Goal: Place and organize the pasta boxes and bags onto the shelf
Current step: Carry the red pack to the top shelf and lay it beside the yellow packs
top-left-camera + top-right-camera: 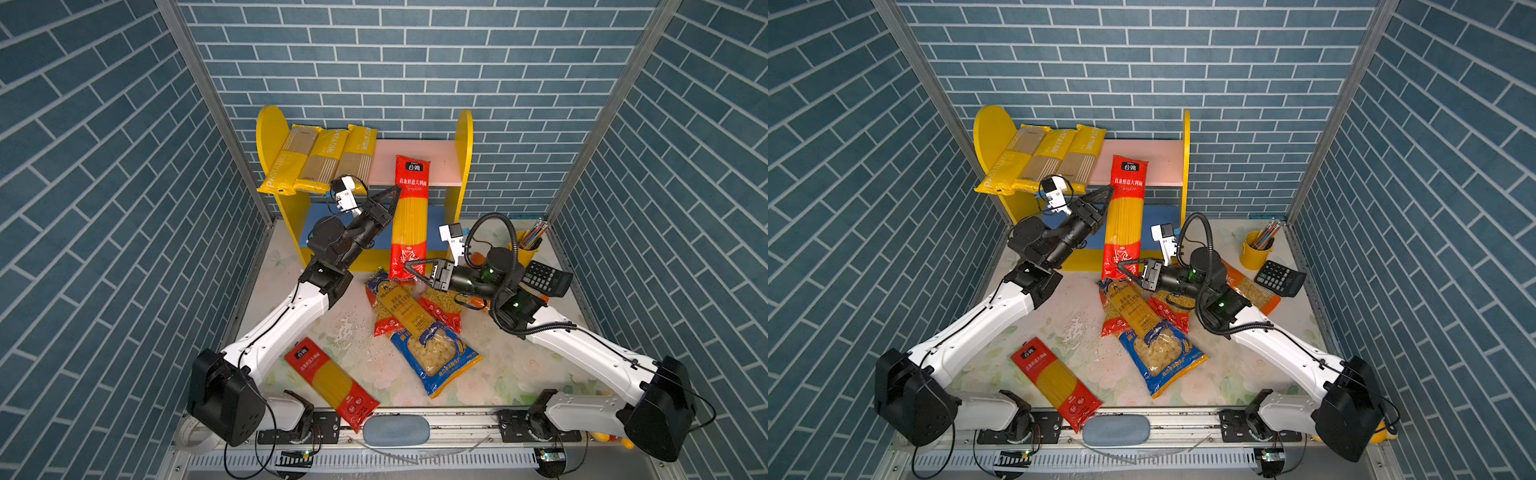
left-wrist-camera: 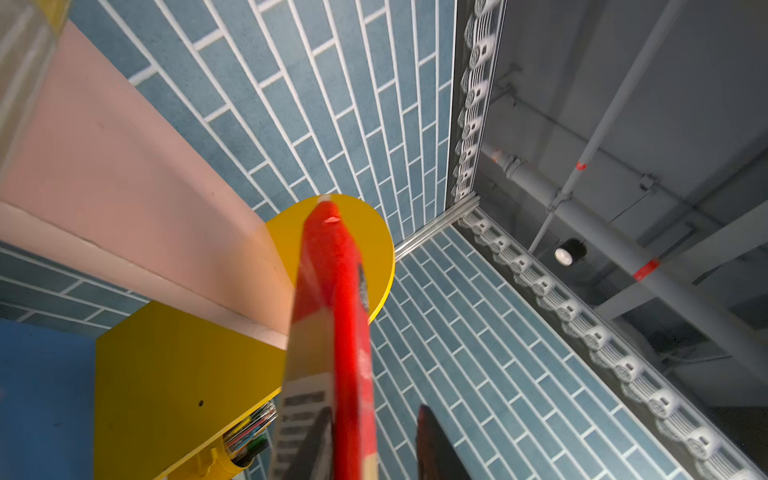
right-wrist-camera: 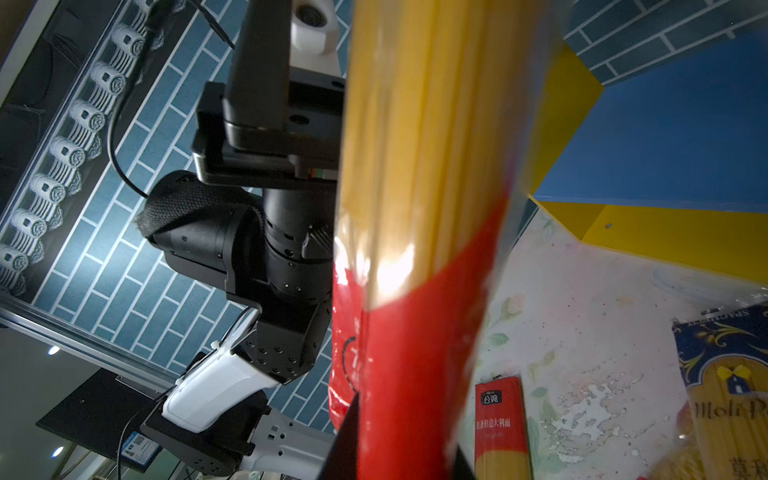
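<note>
- Three yellow packs [image 1: 320,160] lie on the shelf [image 1: 463,137], 10 o'clock.
- A red pack [image 1: 409,216] leans on its pink board [image 1: 444,166]; left fingers [image 2: 432,449] apart around it, right fingers [image 3: 345,440] clamped on its bottom.
- Five-odd loose packs [image 1: 436,357] wait on the surface [image 1: 498,374], 6 o'clock.

Pack [image 1: 409,216] before shelf [image 1: 270,124], perhaps against upper board [image 1: 436,166]

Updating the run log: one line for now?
left gripper open around red spaghetti pack | right gripper grips lower end | top over shelf
</note>
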You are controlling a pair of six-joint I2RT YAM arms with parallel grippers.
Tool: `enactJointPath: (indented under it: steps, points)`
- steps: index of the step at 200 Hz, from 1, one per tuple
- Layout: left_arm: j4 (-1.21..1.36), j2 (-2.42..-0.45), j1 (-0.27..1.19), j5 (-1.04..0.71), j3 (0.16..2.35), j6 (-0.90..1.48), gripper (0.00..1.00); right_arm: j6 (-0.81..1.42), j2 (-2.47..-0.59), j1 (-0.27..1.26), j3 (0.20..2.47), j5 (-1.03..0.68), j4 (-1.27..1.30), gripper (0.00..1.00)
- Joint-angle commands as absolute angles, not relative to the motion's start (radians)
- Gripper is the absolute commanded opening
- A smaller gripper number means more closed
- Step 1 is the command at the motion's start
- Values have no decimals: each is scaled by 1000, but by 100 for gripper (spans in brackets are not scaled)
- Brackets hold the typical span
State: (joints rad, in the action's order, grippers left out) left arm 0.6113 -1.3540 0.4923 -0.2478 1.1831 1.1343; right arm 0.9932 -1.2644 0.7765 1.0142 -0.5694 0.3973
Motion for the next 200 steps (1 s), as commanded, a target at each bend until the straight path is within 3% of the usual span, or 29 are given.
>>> enactJointPath:
  steps: [1,20,41,126,200]
  points:
    - [616,-1287,468,-254,1213,1108,44,928,-1299,756,1208,-586,388,14]
    - [557,-1234,456,-233,1183,1062,57,899,-1346,741,1322,-574,288,12]
    - [533,-1183,447,-218,1135,1048,62,883,-1395,724,1435,-570,197,10]
    - [224,-945,432,-108,976,883,64,1069,-1705,648,1929,-568,-59,8]
    - [162,-839,434,-84,851,891,65,1140,-2021,651,2345,-647,-206,8]
